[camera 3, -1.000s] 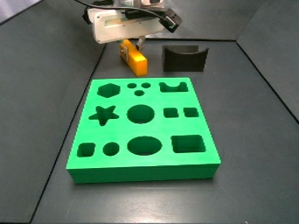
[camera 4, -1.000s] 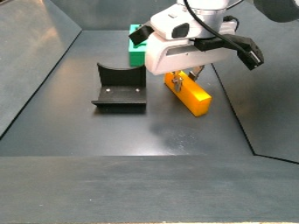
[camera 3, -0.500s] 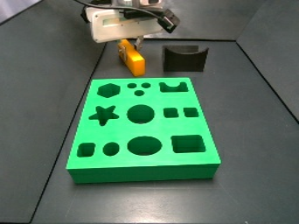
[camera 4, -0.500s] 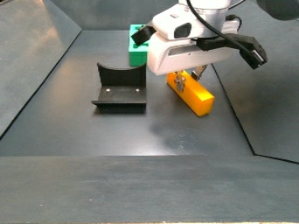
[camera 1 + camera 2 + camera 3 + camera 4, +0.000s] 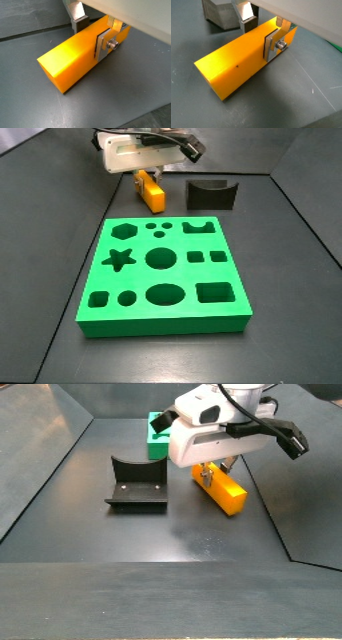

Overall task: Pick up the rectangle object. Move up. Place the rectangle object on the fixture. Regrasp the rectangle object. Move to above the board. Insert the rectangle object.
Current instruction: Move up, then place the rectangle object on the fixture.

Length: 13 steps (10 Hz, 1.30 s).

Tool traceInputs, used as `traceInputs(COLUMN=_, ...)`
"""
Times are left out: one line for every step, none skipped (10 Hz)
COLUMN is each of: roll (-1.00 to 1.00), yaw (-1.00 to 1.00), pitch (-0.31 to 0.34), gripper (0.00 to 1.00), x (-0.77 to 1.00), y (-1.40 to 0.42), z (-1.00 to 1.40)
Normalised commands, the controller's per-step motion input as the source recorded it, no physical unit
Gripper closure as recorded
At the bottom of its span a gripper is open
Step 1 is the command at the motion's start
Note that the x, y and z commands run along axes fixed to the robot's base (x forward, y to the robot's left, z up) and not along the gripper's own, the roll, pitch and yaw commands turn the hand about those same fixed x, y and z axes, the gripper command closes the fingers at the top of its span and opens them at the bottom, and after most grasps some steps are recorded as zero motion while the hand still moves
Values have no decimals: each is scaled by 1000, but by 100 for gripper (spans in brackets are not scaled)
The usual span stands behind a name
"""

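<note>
No legible text or labels anywhere.

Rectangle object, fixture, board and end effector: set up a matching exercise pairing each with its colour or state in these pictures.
Things:
1. rectangle object
2. fixture
3. board
4. end effector

Descriptions:
A. bright green, with many cut-out holes
B. dark, with a curved notch, nothing resting on it
C. silver fingers on both sides of the block
D. orange-yellow, at the end effector near the back of the workspace

Pairs: 1-D, 2-B, 3-A, 4-C
</note>
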Motion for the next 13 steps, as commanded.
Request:
traceInputs(roll=0, yaw=0, pitch=0, gripper=100, x=0, y=0, z=833)
traceInputs(roll=-11, yaw=29, pitch=65, gripper=100, x=-87, y=19, z=709)
traceInputs(roll=-17, yaw=28, pitch=70, gripper=100, x=-76, y=13, z=647)
traceInputs(roll=-29, yaw=28, pitch=67, gripper=100, x=-42, y=4, z=487)
traceInputs(roll=-39, yaw=26, pitch=56, gripper=100, x=-25, y=-3, z=346)
traceInputs(roll=0, yaw=0, pitch=0, gripper=100, x=0, y=0, z=1000)
traceInputs(roll=-7, yaw=0, pitch=-23, gripper=100, x=10, y=4, z=1000)
traceInputs(roll=-18, yaw=1, pitch=0, gripper=100, x=-5, y=-2, z=1000)
traceInputs(roll=-28, yaw=4, pitch=10, gripper=100, x=-11, y=-5, z=1000)
traceInputs(roll=-38, yaw=6, pitch=15, gripper=100, x=-15, y=-9, z=1000)
traceInputs(roll=-53, yaw=11, pitch=22, gripper=100, x=-15, y=-13, z=909)
traceInputs(roll=-65, yaw=14, pitch=26, gripper=100, x=-11, y=-14, z=753)
traceInputs(roll=-80, yaw=16, pitch=37, gripper=100, x=-4, y=-14, z=541)
